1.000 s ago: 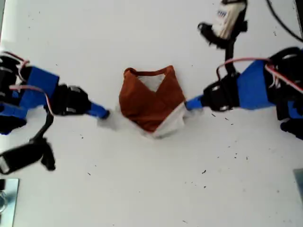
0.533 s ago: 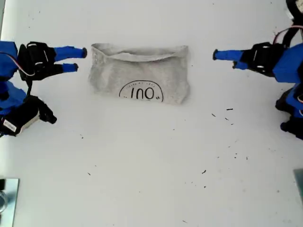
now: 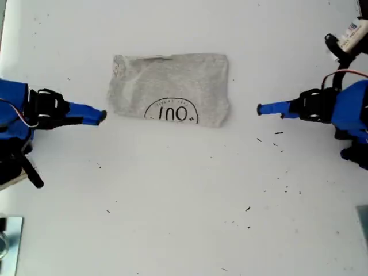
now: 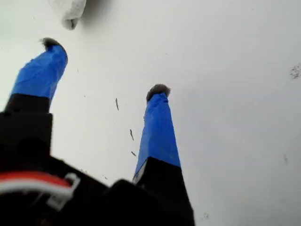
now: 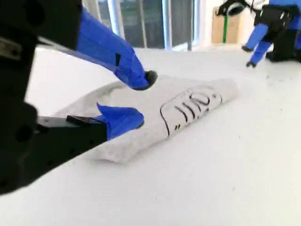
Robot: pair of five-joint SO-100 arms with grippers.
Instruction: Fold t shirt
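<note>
Inspecting t shirt [image 3: 169,86]: folded, light, limp | my second gripper [image 5: 141,99] wide, empty, shirt edge just ahead; pinch corner there | my first gripper [image 4: 103,66] wide, empty, shirt further ahead.

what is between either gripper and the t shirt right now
Nothing visible. Only bare table lies between my first gripper and the t shirt. My second gripper is beside its edge on the exterior view's left.

Folded grey t shirt [image 3: 170,87], print up
</note>
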